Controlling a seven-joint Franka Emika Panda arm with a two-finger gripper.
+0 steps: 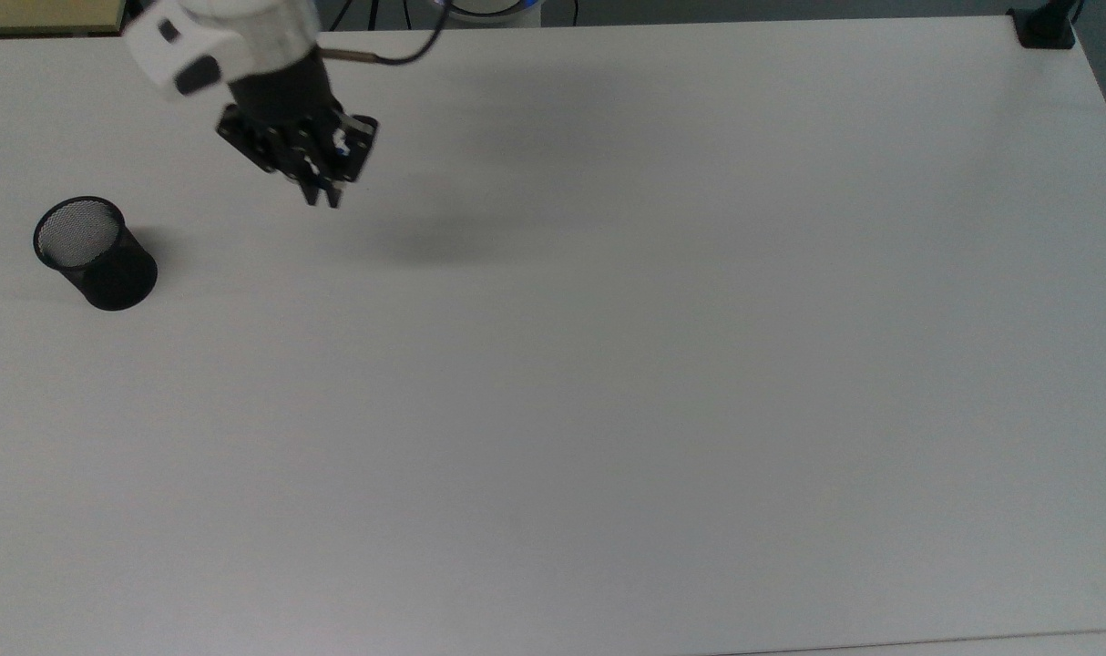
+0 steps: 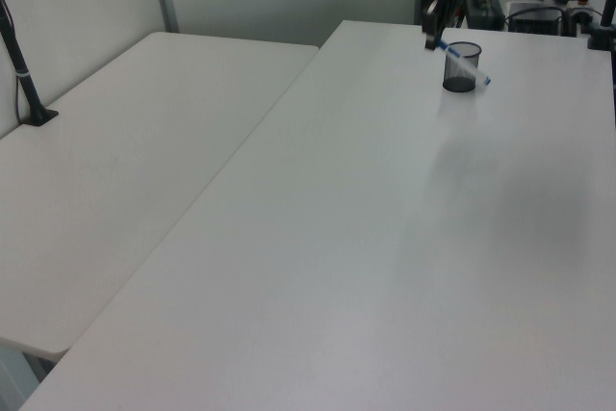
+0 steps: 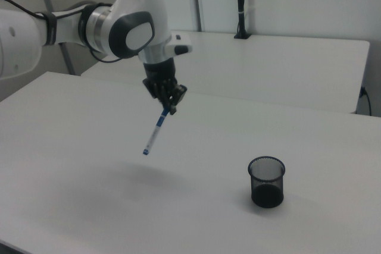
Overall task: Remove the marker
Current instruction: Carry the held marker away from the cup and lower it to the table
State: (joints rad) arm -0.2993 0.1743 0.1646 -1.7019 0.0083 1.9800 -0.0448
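Note:
The marker (image 3: 155, 132), white-barrelled with blue bands, hangs tilted in the air above the white table (image 3: 71, 147), held by its upper blue end. My gripper (image 3: 169, 106) is shut on it, pointing down. In the right view the black mesh cup (image 3: 266, 181) stands upright well to the right of the marker, apart from it. In the top view my gripper (image 1: 323, 193) sits to the right of the cup (image 1: 93, 255) and hides the marker beneath it. In the left view the marker (image 2: 460, 63) slants across in front of the cup (image 2: 462, 79), below my gripper (image 2: 432, 34).
The white arm (image 3: 125, 25) reaches in from the right view's left. A black clamp (image 1: 1045, 27) sits at the table's far right corner in the top view. A second white table (image 2: 125, 161) adjoins on the left view's left. Most of the table (image 1: 608, 410) is bare.

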